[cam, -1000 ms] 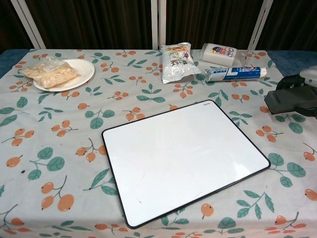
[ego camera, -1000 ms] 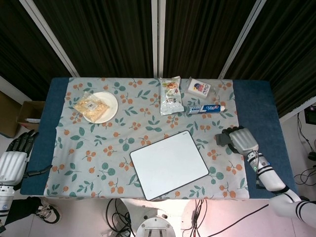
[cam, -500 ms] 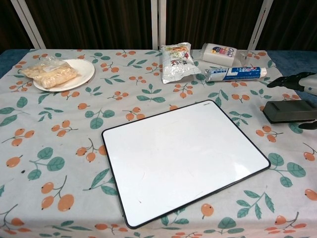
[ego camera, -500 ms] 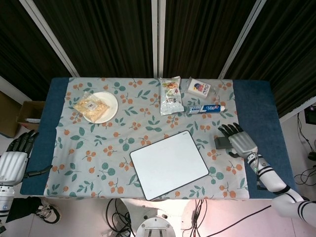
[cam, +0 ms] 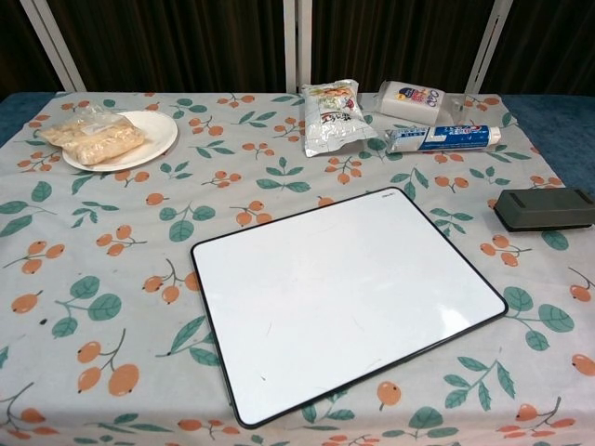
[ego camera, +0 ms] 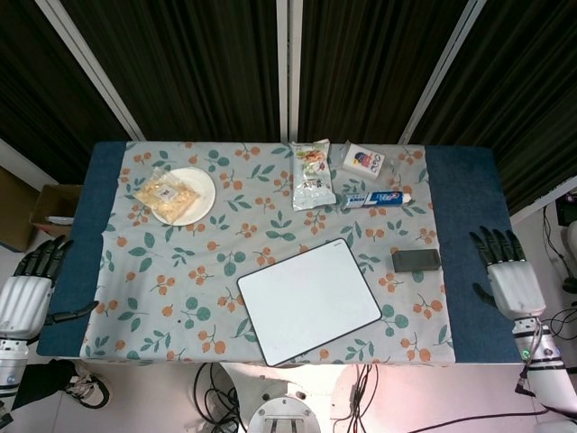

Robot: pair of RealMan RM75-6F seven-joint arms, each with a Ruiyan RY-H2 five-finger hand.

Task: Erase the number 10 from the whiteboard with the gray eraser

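The whiteboard [ego camera: 309,300] [cam: 349,295] lies flat near the table's front edge, and its white surface shows no writing. The gray eraser [ego camera: 416,260] [cam: 545,208] rests alone on the floral cloth just right of the board. My right hand [ego camera: 507,279] hangs off the table's right side with fingers spread, holding nothing, well clear of the eraser. My left hand [ego camera: 25,289] stays off the left edge, fingers apart and empty. Neither hand shows in the chest view.
Along the back stand a snack bag [ego camera: 311,174], a small white box [ego camera: 362,161] and a toothpaste tube [ego camera: 376,198]. A white plate [ego camera: 200,204] with a bag of food sits back left. A cardboard box [ego camera: 54,209] stands on the floor at left.
My right hand let go of the eraser, left it on the cloth and drew back right, off the table. The left hand has not moved.
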